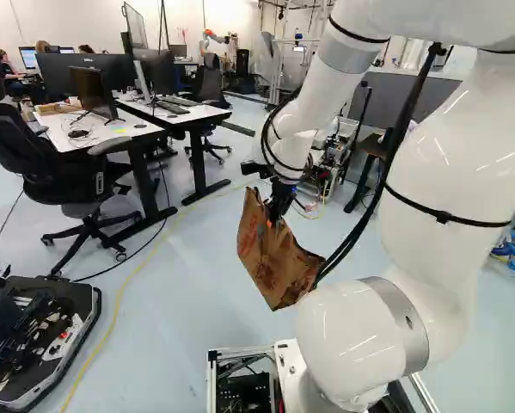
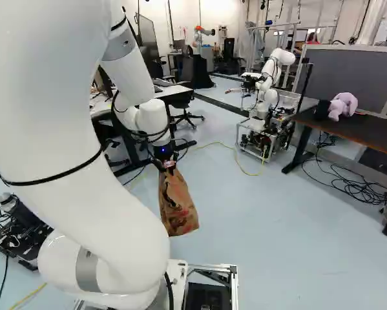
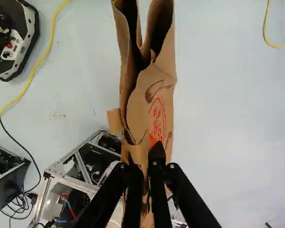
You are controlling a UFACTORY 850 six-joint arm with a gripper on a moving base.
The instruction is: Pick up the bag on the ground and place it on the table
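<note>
The paper bag (image 1: 270, 258) hangs from the gripper (image 3: 144, 159), above the floor (image 2: 296, 252) and touching neither desk. The two fingers pinch the bag's upper rim near one end; the mouth gapes ahead of the grip.

Handling: the walls are thin, creased brown paper. Treat the bag as light and soft, stiff only along its folds, and liable to tear at the pinch. Contents cannot be determined. The bag hangs tilted in the left base view; expect swing if the arm moves fast. Retain the present hold on the doubled rim. Do not regrip on a single wall.

Surface: two candidates are visible; the task does not specify which. The white desk (image 1: 138, 135), at the left of the left base view, carries monitors (image 1: 94, 90). An office chair (image 1: 46, 163) stands beside it. The dark-topped desk (image 2: 380, 134), at the right of the right base view, carries a plush toy (image 2: 343, 105).

Room: loose black cables (image 2: 355, 187) lie by the dark-topped desk. Another robot (image 2: 267, 84) stands near that desk; allow clearance. Next step: carry the bag to the selected desk, base underside above the top.
</note>
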